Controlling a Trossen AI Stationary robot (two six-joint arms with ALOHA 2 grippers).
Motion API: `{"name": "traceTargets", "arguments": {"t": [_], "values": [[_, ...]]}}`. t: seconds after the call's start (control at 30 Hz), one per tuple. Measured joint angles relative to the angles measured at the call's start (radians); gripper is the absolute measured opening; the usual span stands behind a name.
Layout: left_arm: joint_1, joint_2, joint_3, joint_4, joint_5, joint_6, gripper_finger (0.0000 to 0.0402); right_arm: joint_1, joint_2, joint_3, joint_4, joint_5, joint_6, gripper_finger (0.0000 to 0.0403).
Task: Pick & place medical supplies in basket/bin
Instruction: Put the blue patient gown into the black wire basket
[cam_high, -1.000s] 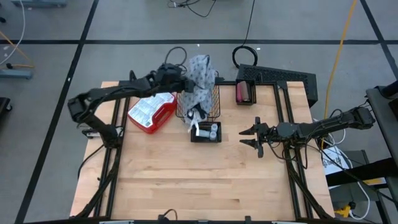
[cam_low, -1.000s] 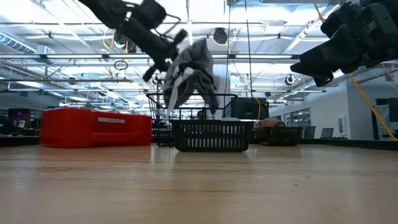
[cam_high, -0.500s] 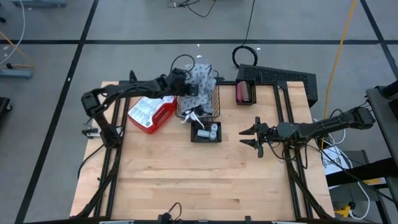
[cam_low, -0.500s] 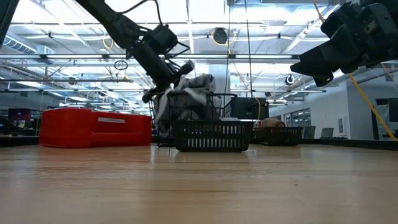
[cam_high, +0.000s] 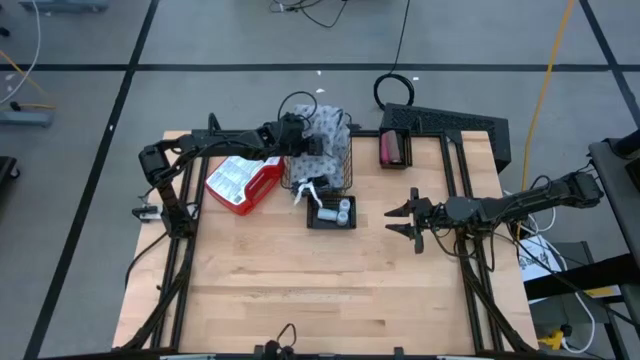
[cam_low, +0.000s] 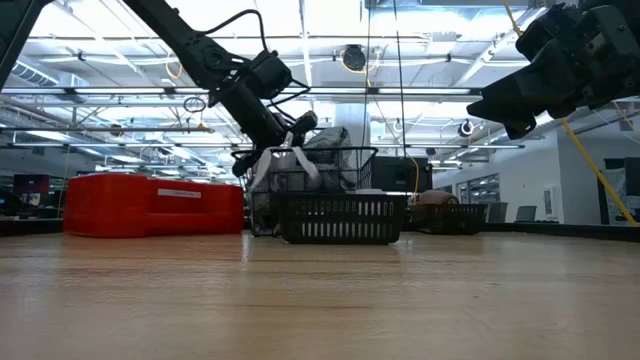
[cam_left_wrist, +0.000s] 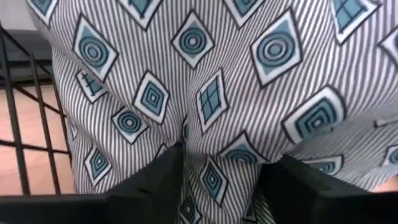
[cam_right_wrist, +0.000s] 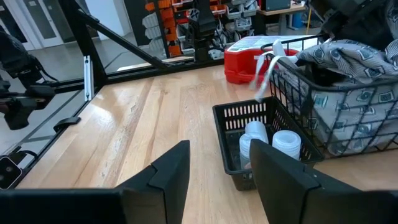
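The grey patterned cloth (cam_high: 328, 135) lies bunched in the black wire basket (cam_high: 345, 178) and heaps above its rim (cam_low: 350, 152). A pale end of the cloth (cam_high: 300, 190) hangs over the basket's near left corner. My left gripper (cam_high: 306, 146) is at the basket's left side, letting go of the cloth. White vials (cam_high: 343, 210) stand in a small black bin (cam_high: 320, 222) in front of the basket. A pink and a brown block sit in another small bin (cam_high: 392, 148). My right gripper (cam_high: 408, 223) hovers open to the right of the vial bin. My left gripper is opening, with a gathered fold of the cloth (cam_left_wrist: 214, 155) between its two fingers (cam_left_wrist: 168, 180); how many layers, I cannot tell. It comes slanting down from the table's left (cam_low: 295, 128). The cloth rests in the basket, slack.
A red box (cam_high: 243, 182) lies just left of the basket, under my left arm. A black stand (cam_high: 455, 125) sits at the far right corner. Bare wood (cam_high: 320, 290) covers the near half of the table.
My left gripper has come down toward the basket with the cloth. The cloth hung bunched above the basket's rim a second ago; now most of it has sunk into the basket, with one pale end over the near left corner. My right arm has kept still.
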Motion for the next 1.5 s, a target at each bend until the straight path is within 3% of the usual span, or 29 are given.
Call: {"name": "traceTargets", "arguments": {"t": [0.07,0.2,0.53,0.87,1.07,1.27,1.5], "values": [[-0.003,0.0,-0.001,0.022,0.01,0.019,0.0223,0.0,0.0,0.0,0.0,0.0,-0.003,0.0155],[-0.02,-0.005,-0.004,0.081,0.053,0.112,0.0233,0.0,0.0,0.0,0.0,0.0,-0.003,0.0155],[-0.042,-0.115,-0.006,0.091,0.046,0.254,0.0114,0.0,0.0,0.0,-0.001,0.0,-0.003,0.0155],[-0.05,-0.177,-0.005,0.264,-0.002,0.322,0.0091,0.0,0.0,0.0,0.0,0.001,0.0,0.0155],[-0.07,-0.114,-0.004,0.287,-0.139,0.397,0.009,0.0,0.0,0.0,0.0,0.031,-0.015,0.0155],[-0.07,0.002,-0.004,0.288,-0.139,0.37,0.009,0.0,0.0,0.0,0.006,0.049,-0.022,0.0155],[-0.068,0.09,0.0,0.23,-0.059,0.319,0.009,-0.001,0.0,0.0,0.007,0.049,-0.026,0.0155]]}}
